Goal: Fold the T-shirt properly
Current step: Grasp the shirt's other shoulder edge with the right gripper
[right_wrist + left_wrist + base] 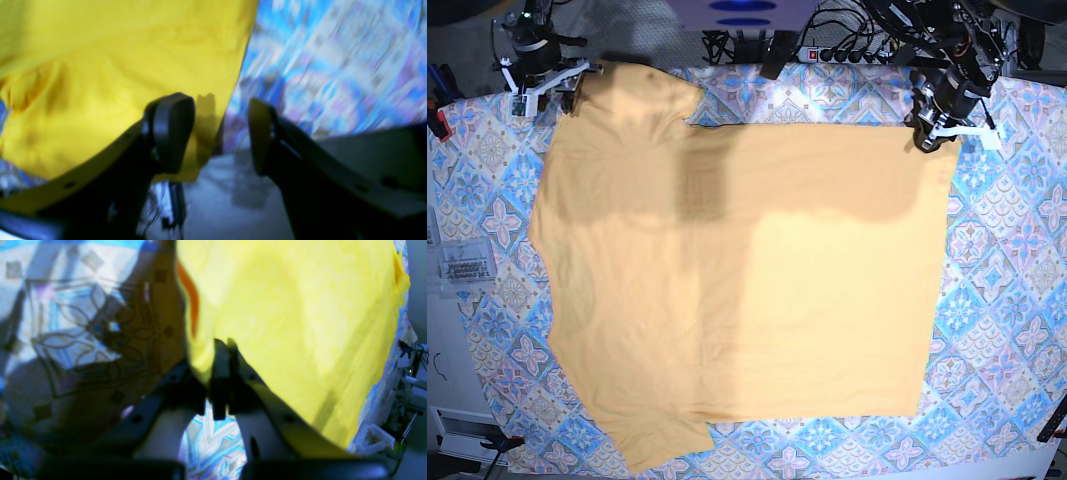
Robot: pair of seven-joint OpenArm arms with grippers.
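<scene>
Closest to the right wrist lens are the two dark fingers of the right gripper [220,133], spread apart with nothing pinched between them; the T-shirt [126,66] fills the left and upper left of that view, its edge running just behind the left finger, so the cloth sits just beside the gap rather than in it. Over on the left wrist view the left gripper [224,350] is clamped tight on a bit of yellow fabric, with the shirt ballooning up and to the right of it. From the base view the T-shirt [737,270] is spread flat across the patterned tablecloth [1017,300], long axis running left to right in the frame, sleeves at upper left and lower left, straight hem down the right side. Right gripper [545,72] sits at the upper left corner by the sleeve, left gripper [939,110] at the upper right corner on the hem end. So both arms are along the top edge, and the open room is downward, toward the bottom of the frame. My guess is the far edge gets carried that way, but the right side would need to re-pinch first. Bare tablecloth shows on the right and along the bottom.
</scene>
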